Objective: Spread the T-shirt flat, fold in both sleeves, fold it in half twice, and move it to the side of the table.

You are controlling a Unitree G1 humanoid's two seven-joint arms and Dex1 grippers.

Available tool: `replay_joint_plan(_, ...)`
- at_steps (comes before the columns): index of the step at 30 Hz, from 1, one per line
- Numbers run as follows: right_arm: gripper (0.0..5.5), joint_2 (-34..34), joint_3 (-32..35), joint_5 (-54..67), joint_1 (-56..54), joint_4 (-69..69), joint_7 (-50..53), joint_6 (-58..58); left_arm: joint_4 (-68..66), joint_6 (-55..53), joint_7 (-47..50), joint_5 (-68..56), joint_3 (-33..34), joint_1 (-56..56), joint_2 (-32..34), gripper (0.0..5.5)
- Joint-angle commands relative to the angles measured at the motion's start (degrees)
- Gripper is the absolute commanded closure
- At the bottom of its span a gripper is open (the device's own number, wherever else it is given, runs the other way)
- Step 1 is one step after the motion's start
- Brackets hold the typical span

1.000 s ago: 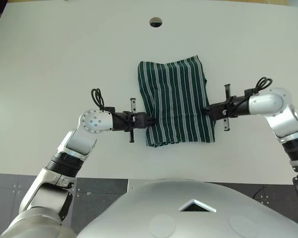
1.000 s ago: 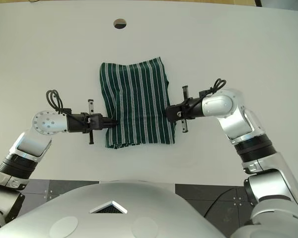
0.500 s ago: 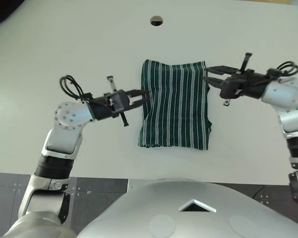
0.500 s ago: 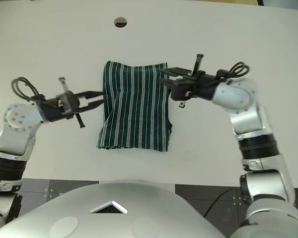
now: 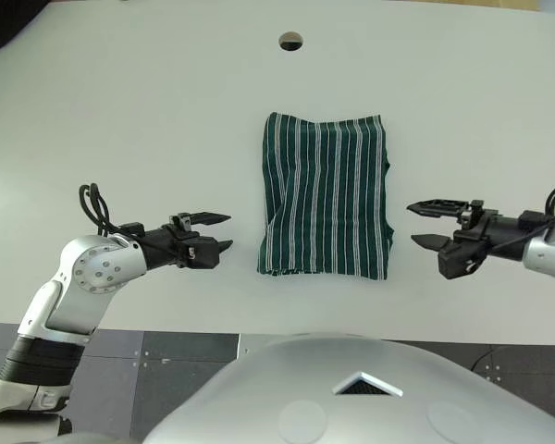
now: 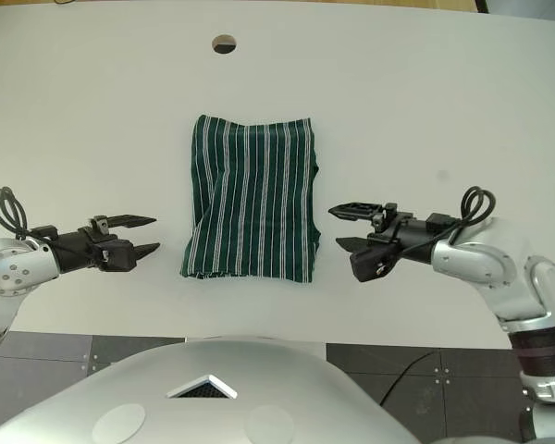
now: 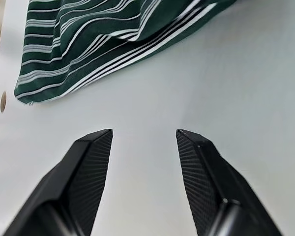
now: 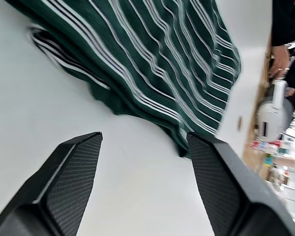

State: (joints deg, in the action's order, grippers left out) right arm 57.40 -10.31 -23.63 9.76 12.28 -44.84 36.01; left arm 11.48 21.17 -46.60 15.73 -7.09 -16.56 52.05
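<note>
Left gripper (image 5: 228, 231) and right gripper (image 5: 413, 223), fingers spread, flank T-shirt (image 5: 326, 194), seemingly hovering.

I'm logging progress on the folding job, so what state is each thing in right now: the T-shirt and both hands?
T-shirt: folded into a compact rectangle, lying mid-table, held by neither hand.
Left hand: open, empty, off the T-shirt's left edge, not touching it.
Right hand: open, empty, off the T-shirt's right edge, not touching it.
</note>
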Motion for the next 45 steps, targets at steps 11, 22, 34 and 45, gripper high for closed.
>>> replay_joint_plan(11,2.57,-5.0,-13.1,-12.2,-9.3,-8.8,1.9,6.6,-1.7,1.6,-1.1,2.8,-11.5,8.8,-5.6,3.09)
replay_joint_plan(22,4.66,-3.4,-15.1,-9.9,-9.6,-5.2,-0.6,5.4,-1.5,2.5,-2.3,2.2,-14.4,10.9,-5.3,4.8)
replay_joint_plan(34,5.38,-7.9,-15.7,12.4,-8.3,-3.5,-9.5,-10.9,-3.9,3.8,-4.7,-3.7,-13.8,13.0,-5.5,5.38)
replay_joint_plan(45,5.38,-11.8,-3.8,37.4,-9.9,-4.1,-11.8,-38.0,-8.0,-30.2,-4.4,-27.0,-3.4,21.2,-13.1,5.38)
